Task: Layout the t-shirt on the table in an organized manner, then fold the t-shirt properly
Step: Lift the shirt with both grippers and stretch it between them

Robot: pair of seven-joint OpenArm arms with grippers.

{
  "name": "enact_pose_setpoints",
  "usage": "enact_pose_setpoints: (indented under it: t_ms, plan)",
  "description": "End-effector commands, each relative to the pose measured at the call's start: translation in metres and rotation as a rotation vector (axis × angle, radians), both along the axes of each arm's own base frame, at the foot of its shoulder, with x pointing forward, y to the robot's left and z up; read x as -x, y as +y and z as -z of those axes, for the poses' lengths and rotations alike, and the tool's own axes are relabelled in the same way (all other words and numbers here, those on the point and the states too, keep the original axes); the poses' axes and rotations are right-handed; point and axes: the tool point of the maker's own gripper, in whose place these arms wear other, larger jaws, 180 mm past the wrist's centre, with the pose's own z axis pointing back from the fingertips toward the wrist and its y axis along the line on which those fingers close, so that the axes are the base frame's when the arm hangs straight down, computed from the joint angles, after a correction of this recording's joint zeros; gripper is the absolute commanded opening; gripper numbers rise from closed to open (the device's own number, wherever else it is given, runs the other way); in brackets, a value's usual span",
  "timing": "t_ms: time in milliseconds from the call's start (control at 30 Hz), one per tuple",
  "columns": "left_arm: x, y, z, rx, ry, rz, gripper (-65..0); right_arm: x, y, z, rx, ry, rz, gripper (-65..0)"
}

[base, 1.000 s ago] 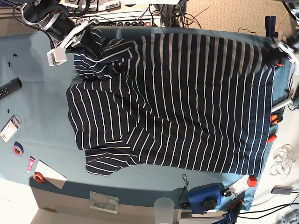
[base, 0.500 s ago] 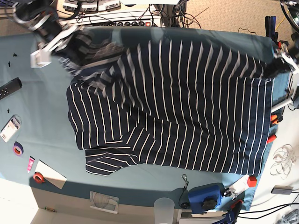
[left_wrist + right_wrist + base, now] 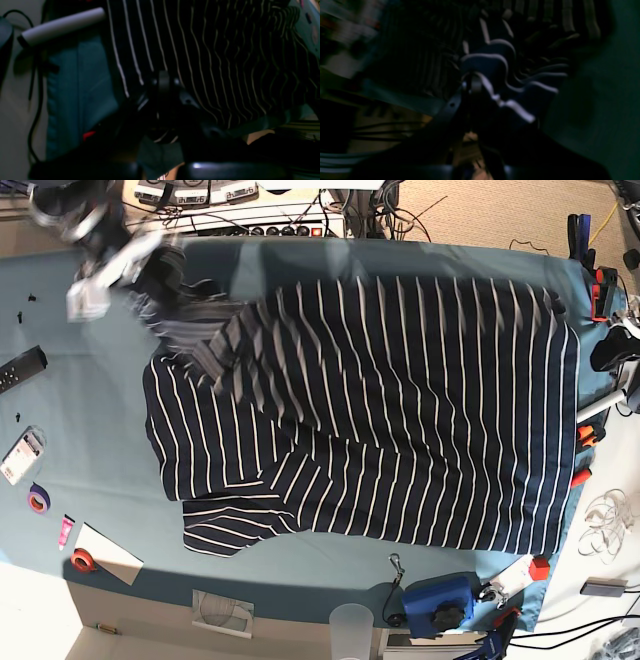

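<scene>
The t-shirt [image 3: 400, 410] lies spread over most of the tabletop [image 3: 90, 410], dark navy with thin white stripes, its body fairly flat through the middle and toward the base view's right edge. One sleeve sticks out flat at the lower left of the shirt, near the front edge. The upper-left part is lifted and bunched, blurred in the base view, and runs up into the right gripper [image 3: 150, 265] at the far left corner. The right wrist view shows that gripper [image 3: 472, 83] with its jaws together, clamped on a rumpled fold of striped cloth. At the opposite end, the left gripper [image 3: 163, 80] has its jaws shut but empty, just clear of the shirt's edge close to the tabletop's border. In the base view that arm is mostly out of frame at the right edge.

A roll of red tape [image 3: 83, 560] and a purple roll [image 3: 38, 499] sit near the left front corner, well apart from the shirt, and a clear cup [image 3: 351, 628] stands just past the front edge.
</scene>
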Motion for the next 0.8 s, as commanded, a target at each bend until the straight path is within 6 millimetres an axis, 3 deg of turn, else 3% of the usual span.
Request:
enact_pose_setpoints:
  t_ms: [0, 267, 300, 400, 433, 567, 767]
  plan:
    - [-0.006, 0.004, -0.014, -0.018, -0.038, 0.009, -65.0, -0.002, 0.003, -0.014, -0.002, -0.053, -0.008, -65.0]
    - [0.012, 0.0, 0.002, -0.018, 0.047, 0.035, -65.0, 0.002, 0.006, -0.015, 0.011, -0.046, -0.017, -65.0]
    - [0.018, -0.001, 0.006, -0.02, 0.06, 0.041, -61.1, 0.001, 0.006, -0.015, 0.011, -0.046, -0.018, -65.0]
    - [0.029, -0.001, 0.014, -0.018, 0.064, 0.028, -38.8, 0.001, 0.006, -0.015, 0.011, -0.046, -0.018, -65.0]
    - [0.031, 0.001, 0.016, -0.021, 0.059, 0.01, -35.0, 0.001, 0.006, -0.015, 0.011, -0.046, -0.018, -65.0]
    - [0.035, 0.005, 0.031, -0.069, 0.117, -0.014, -34.0, 0.001, 0.006, -0.015, 0.011, -0.046, -0.018, -65.0]
    - [0.045, -0.03, 0.067, -0.047, 0.26, 0.074, -33.9, 0.001, 0.006, -0.015, 0.011, -0.046, -0.018, -65.0]
